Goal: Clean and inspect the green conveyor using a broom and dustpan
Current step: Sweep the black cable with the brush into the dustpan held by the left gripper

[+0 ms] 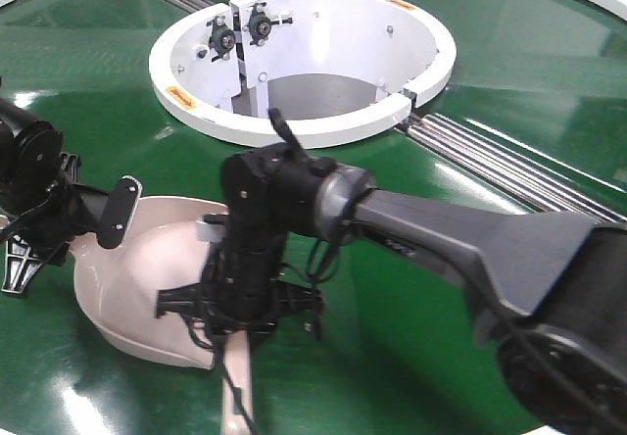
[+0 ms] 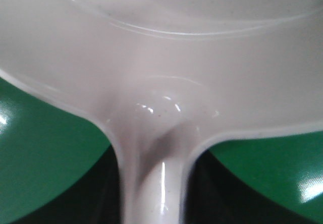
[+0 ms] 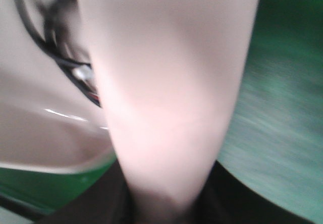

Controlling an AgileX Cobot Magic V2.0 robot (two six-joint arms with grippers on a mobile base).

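Exterior view: the green conveyor point(image 1: 88, 102) is a glossy dark surface carrying window glare, broken by silver rollers point(image 1: 490, 161) that run out from the white central ring point(image 1: 294, 131). The dustpan point(image 1: 137, 288), smooth pale pinkish plastic with a rounded body, lies on the belt at lower left, well apart from the ring with bare green between them. The left end effector point(image 1: 27, 259) sits at its left edge. The right end effector point(image 1: 240, 332) points down over the pan's near right side, and the pale handle of the broom point(image 1: 237, 396) reaches below it to the frame edge. Only the left wrist view shows the pan's thin handle flaring into the body; it runs down between dark shapes at the bottom of the frame, so this end effector reads as clenched on the dustpan. The right wrist view, heavily blurred, shows the broom's broad flat back rising from dark shapes at the bottom, so this end effector reads as grasping the broom, with the pan's rim just to the left. Whether the bristles touch the pan cannot be told.
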